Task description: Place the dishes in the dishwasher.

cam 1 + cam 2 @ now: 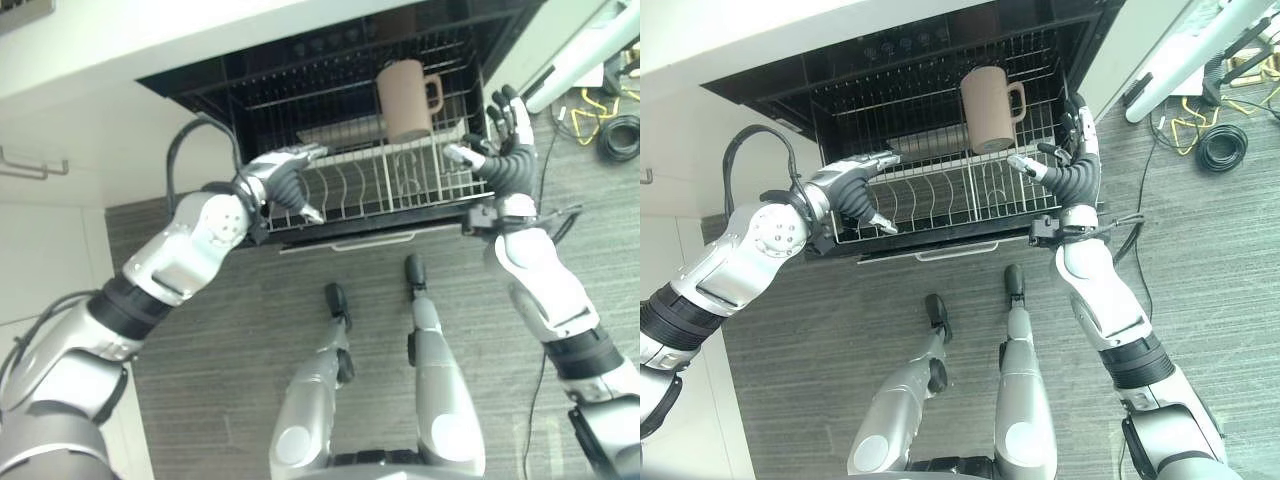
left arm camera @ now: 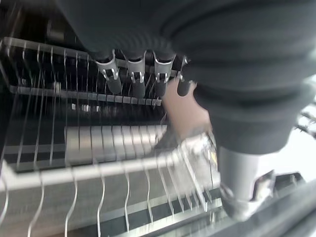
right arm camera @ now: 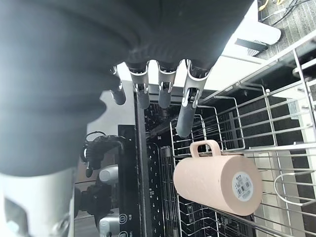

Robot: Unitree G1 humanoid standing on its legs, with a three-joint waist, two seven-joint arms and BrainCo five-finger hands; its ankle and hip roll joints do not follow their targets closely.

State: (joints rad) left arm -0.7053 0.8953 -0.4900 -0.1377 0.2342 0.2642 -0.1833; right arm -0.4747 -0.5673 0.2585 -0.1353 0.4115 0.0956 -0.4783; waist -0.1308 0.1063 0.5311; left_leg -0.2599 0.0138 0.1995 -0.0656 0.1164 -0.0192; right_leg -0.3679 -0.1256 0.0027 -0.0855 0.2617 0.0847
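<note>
Mug racked; hands at rack front.
Mug [image 1: 991, 107] on its side in rack [image 1: 940, 195]. Left hand [image 1: 852, 187] and right hand [image 1: 1073, 165], fingers spread, empty; both moving.

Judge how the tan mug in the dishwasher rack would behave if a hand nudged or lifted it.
The tan mug looks rigid and probably ceramic, so likely breakable if knocked against the wire rack. It lies on its side among the wires, so a sideways nudge would probably roll it rather than slide it. Its side handle offers a hold; the smooth wall may be slippery.
</note>
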